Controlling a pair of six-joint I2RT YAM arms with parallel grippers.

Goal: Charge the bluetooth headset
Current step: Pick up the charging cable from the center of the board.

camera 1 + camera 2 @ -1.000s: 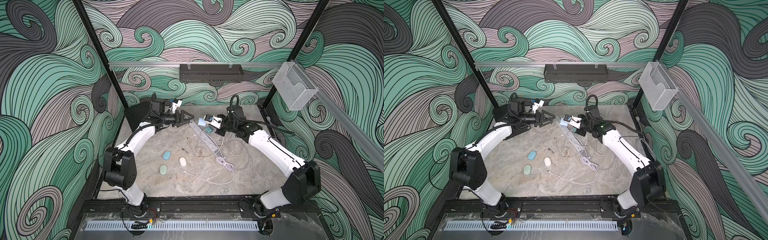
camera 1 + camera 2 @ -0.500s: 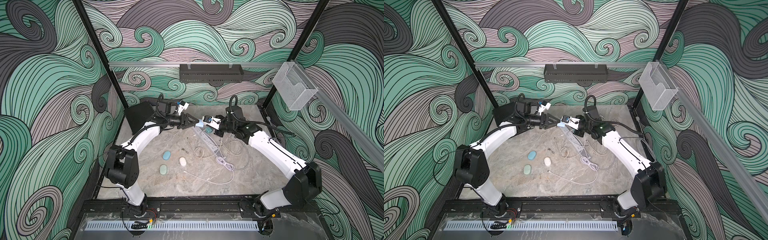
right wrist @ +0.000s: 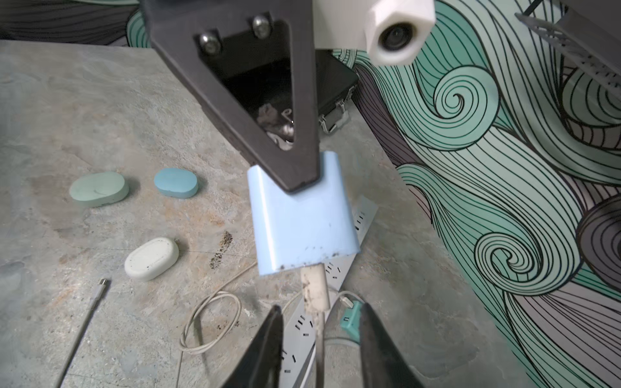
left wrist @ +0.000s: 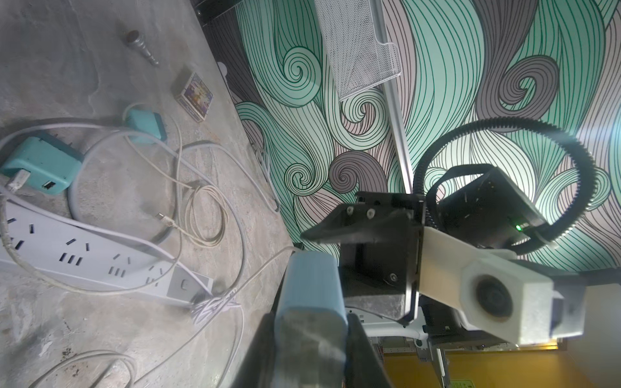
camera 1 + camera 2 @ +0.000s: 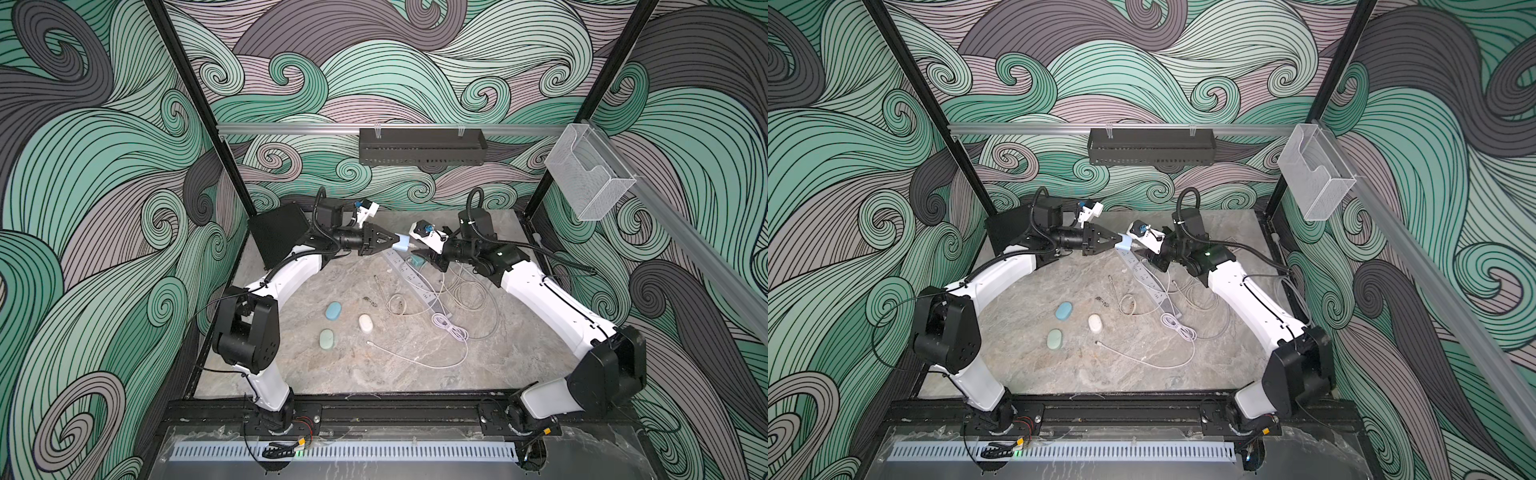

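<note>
- Jaws of the left gripper (image 5: 397,241) are clamped on one light-blue charger (image 5: 402,242), which is held high in the air, well above the desk and the single white power strip (image 5: 409,276).
- One white plug (image 3: 314,289) sits in the charger's end face, and its cord hangs down toward the power strip.
- The right gripper (image 3: 319,322) faces the charger. Its jaws stand partly apart on either side of the white plug, with a gap showing on each side, and they grip nothing.
- Three oval headset cases lie on the desk (image 5: 332,374), well apart from the power strip on the left arm's side.
- They are one blue headset case (image 5: 333,311), one green headset case (image 5: 327,339) and one white headset case (image 5: 365,323); the white one is nearest the strip.
- Two teal chargers lie just beside the power strip on the side away from the cases: a larger teal charger (image 4: 40,168) and a smaller teal charger (image 4: 146,126).
- One bundled white cord (image 5: 448,327) lies just beside the strip's other end, and several looser white cords loop over and around the strip.
</note>
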